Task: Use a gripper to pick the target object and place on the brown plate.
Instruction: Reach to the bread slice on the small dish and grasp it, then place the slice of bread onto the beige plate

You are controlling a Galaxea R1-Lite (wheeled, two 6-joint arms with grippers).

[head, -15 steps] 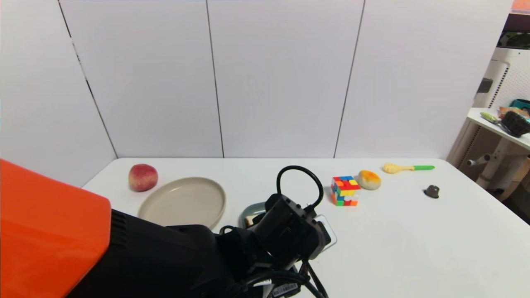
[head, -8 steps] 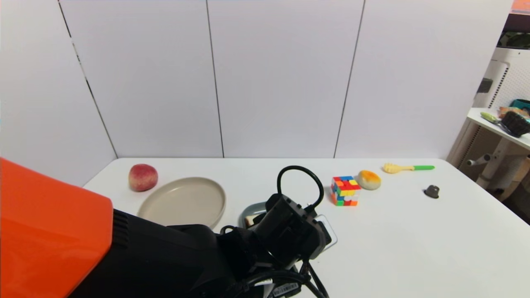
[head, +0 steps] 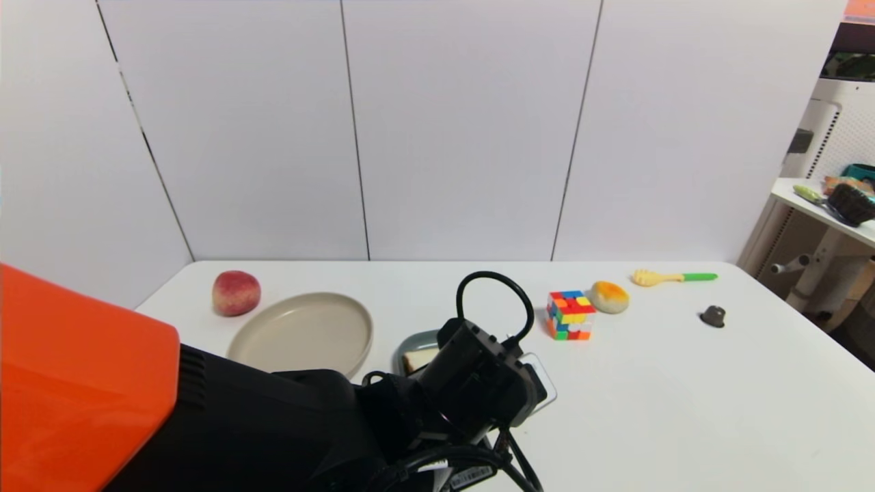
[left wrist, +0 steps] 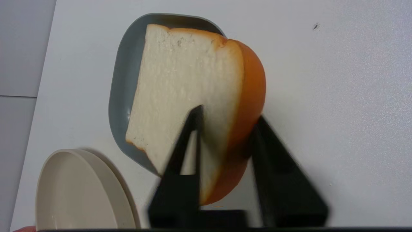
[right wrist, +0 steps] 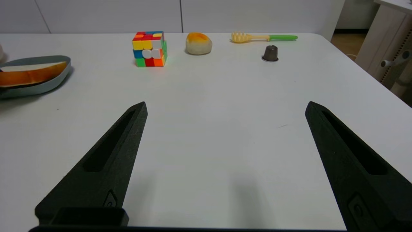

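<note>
The toast slice (left wrist: pixel 180 80), white with an orange-brown crust, is pinched at one crust edge by my left gripper (left wrist: pixel 229 113). It is held tilted over the grey-blue dish (left wrist: pixel 124 77). I cannot tell whether its far edge still touches the dish. In the head view a corner of the toast (head: pixel 418 358) shows past the left wrist (head: pixel 478 372). The brown plate (head: pixel 301 333) lies empty just left of the dish and also shows in the left wrist view (left wrist: pixel 74 193). My right gripper (right wrist: pixel 226 104) is open and empty over bare table, right of the dish (right wrist: pixel 35 87).
A peach (head: pixel 236 292) sits behind the plate at the far left. A colour cube (head: pixel 569 315), a small orange-topped bun (head: pixel 609 296), a yellow-green fork toy (head: pixel 673 277) and a small dark cap (head: pixel 713 316) lie to the right.
The left wrist has risen slightly, and more of the toast now shows above the dish. Nothing else on the table has moved.
</note>
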